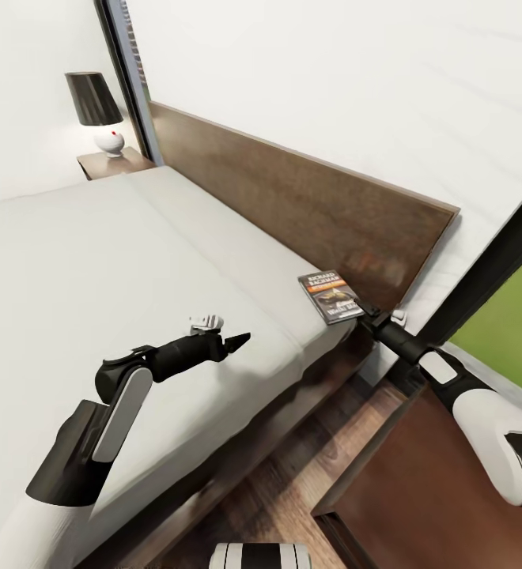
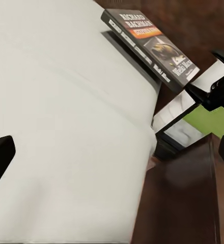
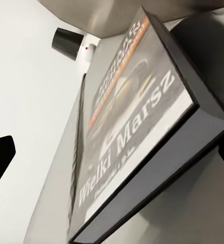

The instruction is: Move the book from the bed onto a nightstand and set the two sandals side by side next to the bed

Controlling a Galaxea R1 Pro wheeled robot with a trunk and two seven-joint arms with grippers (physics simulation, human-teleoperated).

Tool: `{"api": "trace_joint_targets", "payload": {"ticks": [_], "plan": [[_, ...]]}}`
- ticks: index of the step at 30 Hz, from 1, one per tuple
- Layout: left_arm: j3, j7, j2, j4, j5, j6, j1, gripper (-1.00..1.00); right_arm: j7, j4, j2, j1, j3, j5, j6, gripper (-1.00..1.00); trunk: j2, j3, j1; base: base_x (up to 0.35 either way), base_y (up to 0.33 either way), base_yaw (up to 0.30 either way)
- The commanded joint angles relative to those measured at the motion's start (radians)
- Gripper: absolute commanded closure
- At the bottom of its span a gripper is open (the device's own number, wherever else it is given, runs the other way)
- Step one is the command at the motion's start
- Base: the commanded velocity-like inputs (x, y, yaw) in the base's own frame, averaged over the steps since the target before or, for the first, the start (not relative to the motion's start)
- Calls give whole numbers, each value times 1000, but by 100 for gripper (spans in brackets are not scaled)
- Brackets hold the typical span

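Item count, all views combined:

- Book [image 1: 331, 296]: one, dark cover with an orange band and white lettering.
- Bed [image 1: 95, 261]: one, with one pale mattress and one wooden headboard [image 1: 308, 205].
- Nightstand [image 1: 115, 163]: one beyond the bed, carrying one lamp [image 1: 99, 111] with a black shade and a white round base.
- Dark wooden cabinet [image 1: 435, 490]: one, beside the bed on the near side.
- Robot arms: two, the left arm [image 1: 134, 379] and the right arm [image 1: 459, 395].
- Window frames, dark: two.
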Motion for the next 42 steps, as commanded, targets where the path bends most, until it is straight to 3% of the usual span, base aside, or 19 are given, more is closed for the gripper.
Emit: {"api": "trace_joint_targets", "payload": {"ticks": [1, 12, 20, 21, 42], "plan": [[0, 0, 0, 0, 0, 0, 0, -100, 0, 0, 0, 0, 0, 0, 0, -100, 0, 0, 0, 0, 0, 159], [0, 0, 0, 0, 0, 0, 0, -100, 1, 3, -2, 0, -3, 0, 0, -100, 0, 0, 0, 0, 0, 44], [0, 0, 0, 0, 0, 0, 0, -100, 0, 4, -5, 1, -57, 1, 1, -100, 0, 0, 0, 0, 0, 1], [0, 0, 0, 0, 0, 0, 0, -100, 0, 5, -5, 1, -60, 1, 1, 100, 0, 0, 0, 0, 0, 0], [0, 0, 2, 0, 0, 0, 0, -100, 0, 5, -6, 2, -61, 4, -6, 100, 0, 0, 0, 0, 0, 0]]}}
